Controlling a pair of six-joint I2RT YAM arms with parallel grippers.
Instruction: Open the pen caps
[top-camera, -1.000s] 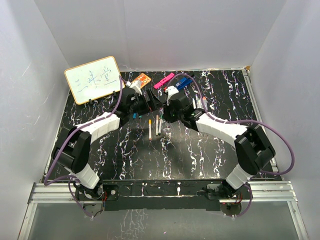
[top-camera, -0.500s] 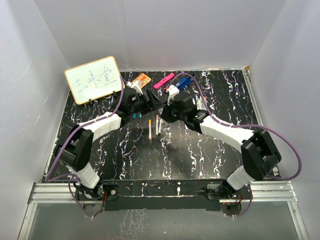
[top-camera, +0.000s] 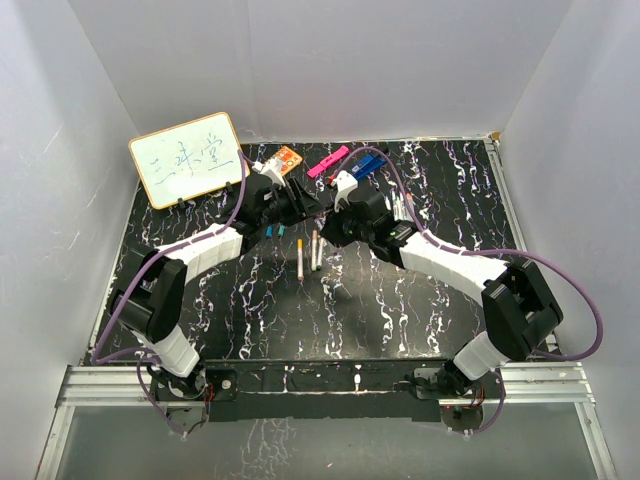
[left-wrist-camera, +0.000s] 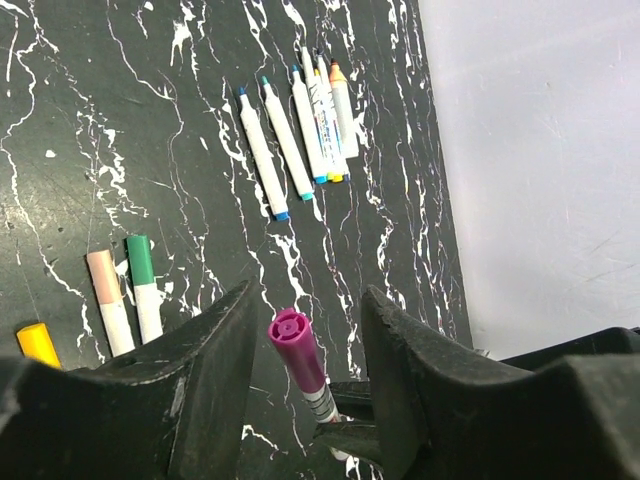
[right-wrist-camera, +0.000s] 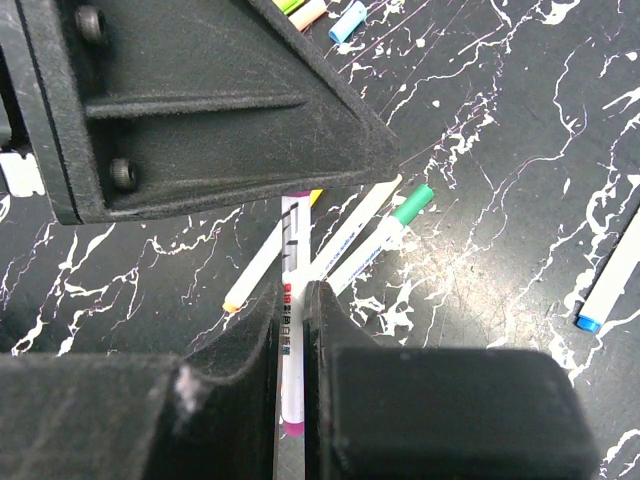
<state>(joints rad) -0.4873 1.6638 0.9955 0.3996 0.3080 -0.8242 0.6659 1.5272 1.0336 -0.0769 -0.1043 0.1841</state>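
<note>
Left wrist view puts the purple cap (left-wrist-camera: 289, 335) at the lower middle of the frame. It sits on the end of a white pen (left-wrist-camera: 318, 400) that points up toward the camera, off the table (left-wrist-camera: 100, 110). My left hand (left-wrist-camera: 310, 297) is spread around that cap, one finger on each side, with a gap showing on both sides, so it grips nothing yet. In the right wrist view the same pen (right-wrist-camera: 291, 235) runs down the middle of the frame, and my right hand (right-wrist-camera: 292, 330) is clenched on its barrel.

I judge this to be the step just before the pull: the pen is presented and the cap is bracketed but not pinched. Next my left hand has to close squarely on the cap alone, not on the barrel below it. Then the two hands draw apart along the pen's axis while the right one holds firm.

Farther out in the left wrist view, a row of uncapped pens (left-wrist-camera: 295, 130) lies at upper middle, and three capped pens (left-wrist-camera: 125, 295) lie at lower left.
</note>
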